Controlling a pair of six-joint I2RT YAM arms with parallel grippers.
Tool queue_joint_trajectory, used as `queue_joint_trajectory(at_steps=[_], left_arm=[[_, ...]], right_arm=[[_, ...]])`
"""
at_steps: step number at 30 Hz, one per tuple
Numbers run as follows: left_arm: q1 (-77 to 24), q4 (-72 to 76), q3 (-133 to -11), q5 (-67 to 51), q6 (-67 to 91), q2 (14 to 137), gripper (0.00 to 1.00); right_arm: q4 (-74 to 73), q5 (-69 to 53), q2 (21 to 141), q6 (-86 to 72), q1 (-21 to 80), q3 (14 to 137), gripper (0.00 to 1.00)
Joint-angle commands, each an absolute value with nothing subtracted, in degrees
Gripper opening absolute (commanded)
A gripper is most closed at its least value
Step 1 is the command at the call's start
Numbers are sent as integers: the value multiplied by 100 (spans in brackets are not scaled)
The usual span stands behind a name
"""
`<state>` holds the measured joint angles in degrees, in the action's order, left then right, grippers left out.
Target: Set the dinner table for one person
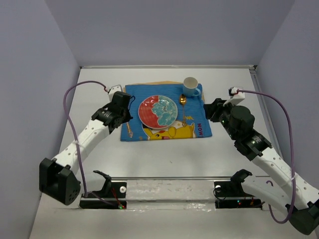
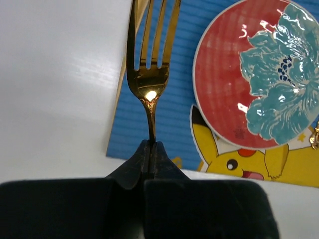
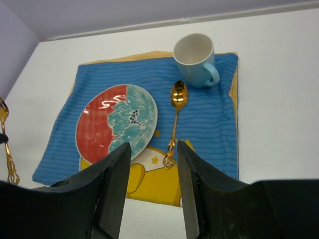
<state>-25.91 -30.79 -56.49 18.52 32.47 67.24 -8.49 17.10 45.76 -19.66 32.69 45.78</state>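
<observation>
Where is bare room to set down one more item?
Free: the matte white tabletop between the near edge of the blue cartoon-printed cloth placemat and the near metal strip; also the cloth right of the gold metal spoon. Crowded: between the red-and-teal ceramic plate, spoon and light blue mug.

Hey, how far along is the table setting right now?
Done: the plate, spoon and mug sit on the blue placemat. In hand: the left gripper is shut on the gold fork at the placemat's left edge, beside the plate; whether the fork rests on the cloth I cannot tell. The right gripper is open and empty. Left: letting go of the fork and pulling clear.
</observation>
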Motion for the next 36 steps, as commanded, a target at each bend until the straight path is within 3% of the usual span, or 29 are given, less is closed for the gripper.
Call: queue_joint_trajectory(at_steps=[1, 7, 15, 36], left_arm=[[-2602, -2329, -6264, 2127, 1926, 7529, 0], [-2645, -2215, -7048, 1898, 1153, 8953, 0], [-2646, -1732, -7215, 1943, 1010, 9807, 0], [-2443, -1459, -7057, 1749, 1266, 10371, 0]], right_arm=[[-493, 2092, 4614, -1828, 3287, 4404, 48], [-299, 2162, 4579, -1846, 3234, 4219, 48], [-176, 2145, 4746, -1890, 3182, 4104, 48], [-132, 1986, 4896, -1863, 3182, 4078, 47]])
